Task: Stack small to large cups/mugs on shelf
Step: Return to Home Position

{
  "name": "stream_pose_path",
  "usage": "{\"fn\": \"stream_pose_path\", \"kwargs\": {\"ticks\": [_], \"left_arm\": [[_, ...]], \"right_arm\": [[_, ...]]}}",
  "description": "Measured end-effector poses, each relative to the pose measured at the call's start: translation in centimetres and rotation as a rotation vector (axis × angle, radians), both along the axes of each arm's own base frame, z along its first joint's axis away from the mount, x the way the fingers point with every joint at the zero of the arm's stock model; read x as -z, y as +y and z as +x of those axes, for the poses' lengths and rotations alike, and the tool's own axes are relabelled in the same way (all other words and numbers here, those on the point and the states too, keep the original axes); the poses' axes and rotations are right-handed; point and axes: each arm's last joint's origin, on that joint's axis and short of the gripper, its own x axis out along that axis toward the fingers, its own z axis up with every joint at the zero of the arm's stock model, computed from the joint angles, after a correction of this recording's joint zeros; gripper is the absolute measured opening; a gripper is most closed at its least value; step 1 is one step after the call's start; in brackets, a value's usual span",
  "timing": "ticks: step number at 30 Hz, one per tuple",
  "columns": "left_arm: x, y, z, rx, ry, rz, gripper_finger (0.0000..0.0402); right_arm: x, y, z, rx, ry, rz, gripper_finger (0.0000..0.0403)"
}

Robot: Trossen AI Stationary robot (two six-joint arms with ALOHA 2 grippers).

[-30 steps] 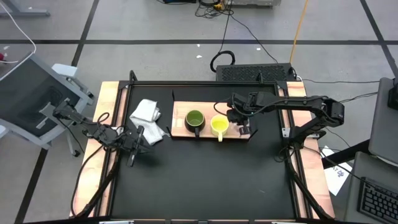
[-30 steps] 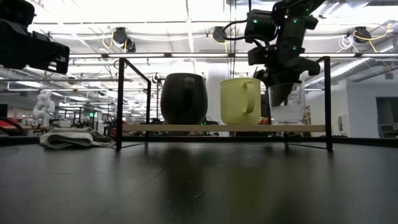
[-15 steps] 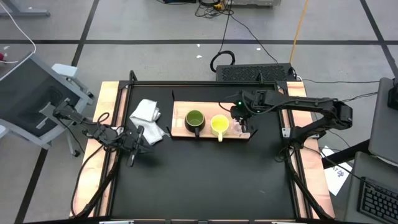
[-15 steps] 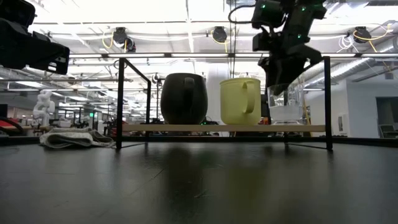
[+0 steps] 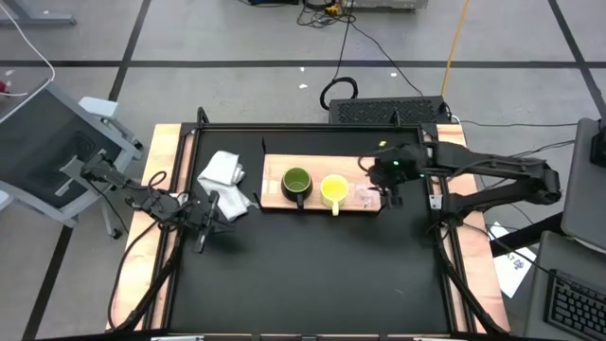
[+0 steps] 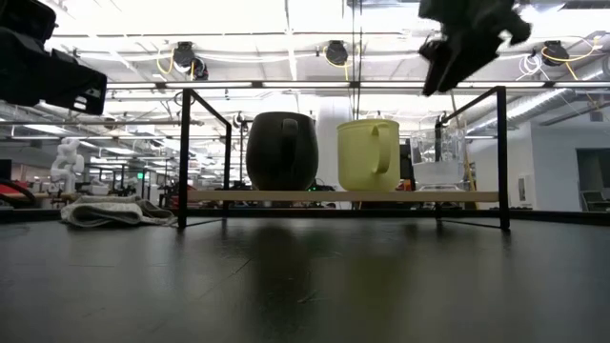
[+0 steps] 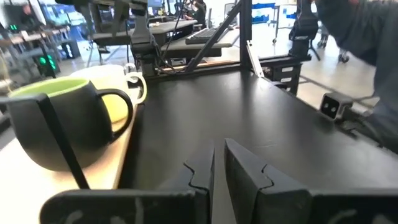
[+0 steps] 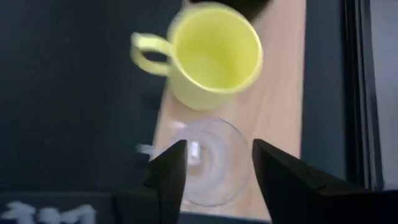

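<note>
The light-wood shelf stands at the table's far middle. On it, in a row from left to right, stand the dark green mug, the yellow mug and the clear glass cup, each upright on its base. The low view shows them in the same order: green mug, yellow mug, glass cup. My right gripper is open and empty, up above the glass cup and a little to its right. My left gripper is shut and empty, low at the table's left, near the white cloth.
A crumpled white cloth lies on the table left of the shelf. Thin black brackets rise at the shelf's corners. The black tabletop stretches bare in front of the shelf. Cables and equipment lie beyond the far edge.
My right gripper has let go of the glass cup and risen straight up clear of it. The glass cup stays upright on the shelf, right of the yellow mug.
</note>
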Motion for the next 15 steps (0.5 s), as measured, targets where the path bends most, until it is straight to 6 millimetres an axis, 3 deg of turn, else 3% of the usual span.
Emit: {"fn": "stream_pose_path", "kwargs": {"ticks": [4,10,15], "left_arm": [[0.0,0.0,0.0,-0.007,-0.018,0.063,0.0029],[0.0,-0.1,0.0,0.029,-0.022,0.094,0.0004],[0.0,0.0,0.0,0.004,-0.020,0.086,0.0002]], "right_arm": [[-1.5,1.1,-1.6,-0.031,-0.089,0.016,0.0133],[-3.2,2.0,-3.9,-0.035,-0.198,0.062,0.0023],[-2.9,2.6,-5.4,-0.041,-0.244,0.098,0.0010]]}}
